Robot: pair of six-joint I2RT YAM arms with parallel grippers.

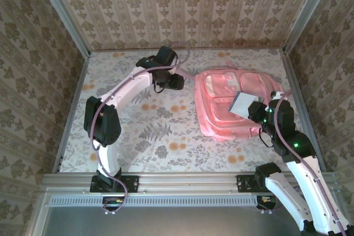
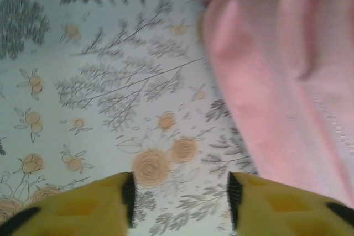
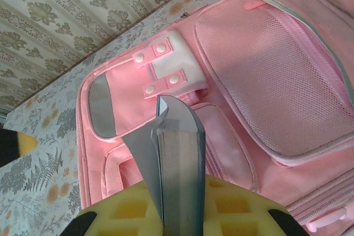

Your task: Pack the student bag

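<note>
The student bag [image 1: 221,120] is a large pink backpack lying flat on the right half of the table, pockets facing up. My right gripper [image 1: 255,110] hovers over its right side, shut on a thin blue-grey book [image 1: 241,103]. In the right wrist view the book [image 3: 180,147] stands on edge between the yellow fingers of the right gripper [image 3: 182,216], its front cover curling away, above the bag's front pockets [image 3: 265,81]. My left gripper [image 1: 176,81] sits just off the bag's upper left corner. In its wrist view the left gripper [image 2: 181,200] is open over bare cloth, with pink bag fabric [image 2: 287,81] to its right.
A floral tablecloth [image 1: 144,131] covers the table, with free room left of the bag. Patterned walls and metal frame posts [image 1: 69,120] close in the back and both sides. A rail [image 1: 182,181] runs along the near edge.
</note>
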